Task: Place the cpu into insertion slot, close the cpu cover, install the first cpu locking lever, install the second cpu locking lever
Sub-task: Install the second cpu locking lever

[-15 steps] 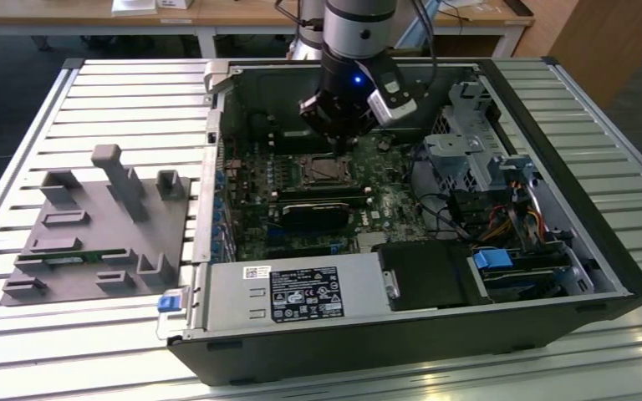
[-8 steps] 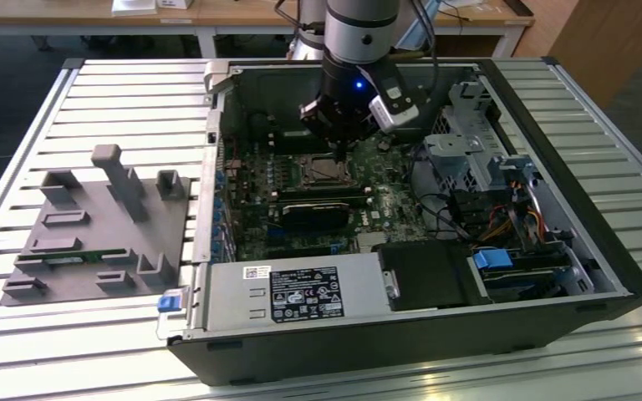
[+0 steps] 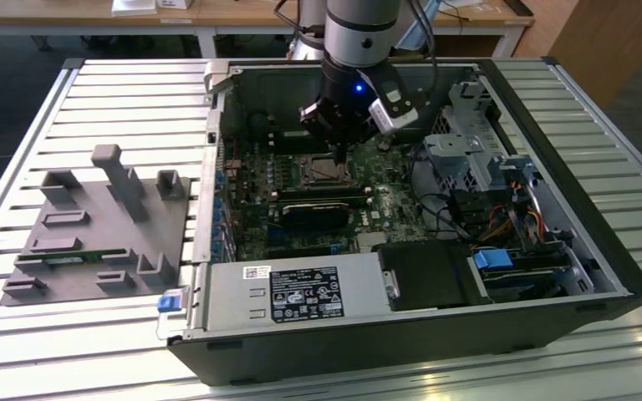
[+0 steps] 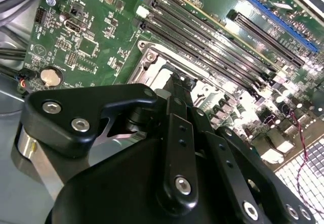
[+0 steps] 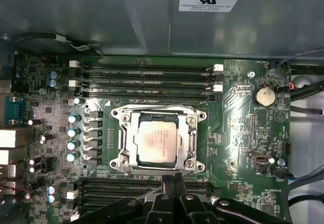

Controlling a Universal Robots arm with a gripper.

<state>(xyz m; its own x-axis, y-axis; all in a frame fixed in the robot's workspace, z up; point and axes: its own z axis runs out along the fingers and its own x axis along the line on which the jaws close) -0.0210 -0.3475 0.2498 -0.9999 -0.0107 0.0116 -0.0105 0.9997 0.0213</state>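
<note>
One slatted metal counter (image 3: 98, 92) carries one open computer case (image 3: 544, 109), lying on its side, with a grey moulded fixture tray (image 3: 98, 225) close beside it toward the exterior view's left. Inside the case lies one green circuit board (image 5: 243, 133). The single arm (image 3: 360, 33) reaches down into the case, and its gripper (image 3: 343, 154) hangs just above the board, close beside the socket.

In the first wrist view the insertion slot (image 5: 158, 141) sits at the middle of the board, and one cpu (image 5: 157, 142) lies flat inside it, pale face up. One silvery cpu cover (image 5: 191, 133) lies down around the chip as a frame, its cut-out showing the chip's face. The gripper (image 5: 172, 183) has its dark fingertips drawn narrowly together, holding nothing, at the socket's edge nearest the lower bank of long black slots (image 5: 142, 187); whether the tips touch the frame there I cannot tell, since they cover that spot.

Two banks of long black slots flank the socket: four above it and what look like four below, partly hidden by the gripper. One round coin cell (image 5: 265, 96) sits well apart from the socket.

In the second wrist view the gripper (image 4: 177, 85) body covers much of the socket.
</note>
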